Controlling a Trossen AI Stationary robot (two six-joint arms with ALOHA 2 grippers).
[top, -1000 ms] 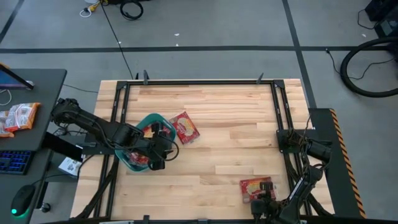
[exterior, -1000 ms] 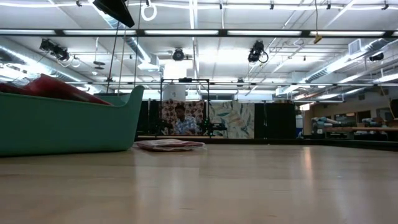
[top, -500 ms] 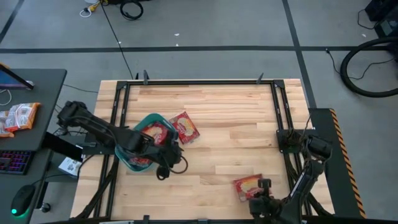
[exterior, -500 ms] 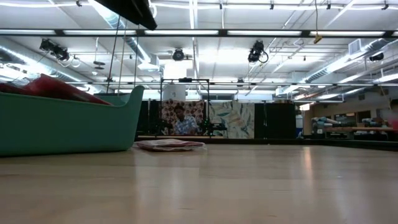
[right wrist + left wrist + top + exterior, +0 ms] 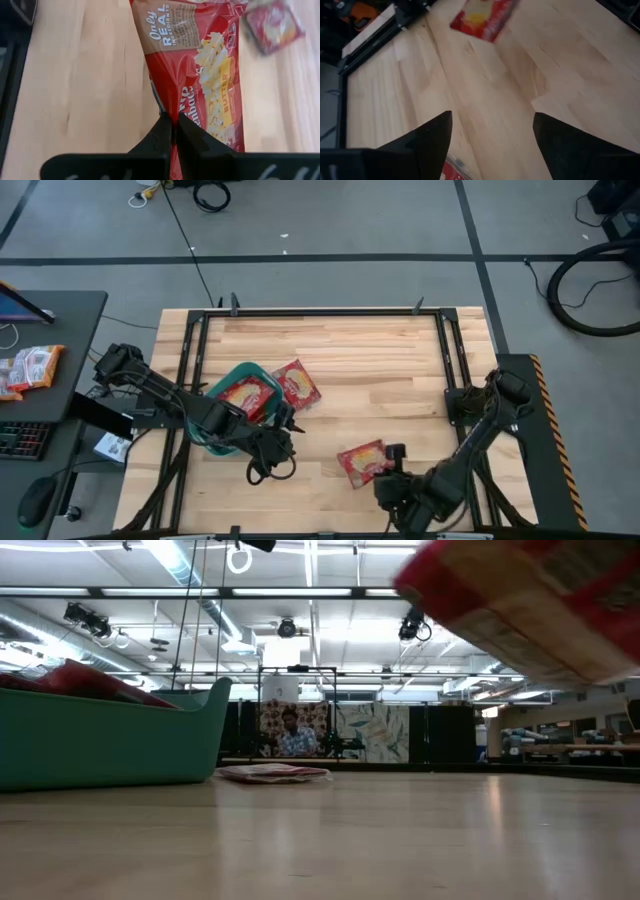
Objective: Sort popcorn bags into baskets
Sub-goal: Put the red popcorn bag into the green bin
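My right gripper (image 5: 386, 471) is shut on a red popcorn bag with a yellow centre (image 5: 362, 463), over the table's near middle. In the low view that bag (image 5: 530, 600) fills the upper right, off the table. The teal basket (image 5: 214, 438) stands at the table's left with red bags (image 5: 245, 393) inside. Another bag (image 5: 297, 385) lies flat on the wood against the basket's right side and shows as a bag (image 5: 272, 772) in the low view. My left gripper (image 5: 280, 444) is open just off the basket's near right corner. In its wrist view the left gripper (image 5: 490, 145) has only bare wood between its fingers. My right gripper pinches the bag between its two fingers at the bag's near end (image 5: 170, 107), where the packet narrows and creases. The fingers come steeply down from the table's right near side. The bag (image 5: 200, 65) sticks out ahead of them, lifted clear of the table.
A black frame (image 5: 320, 311) runs round the wooden table. A desk (image 5: 50, 360) with more packets (image 5: 30, 367) stands off the table's left side. The wood to the right of the basket, toward the far side (image 5: 400, 370), is bare. A person (image 5: 290, 730) sits in the room behind.
My right gripper has carried its bag from the table's near right corner toward the left, and the bag has come into the low view, off the table. My left gripper has moved from over the basket toward the near edge and a little right.
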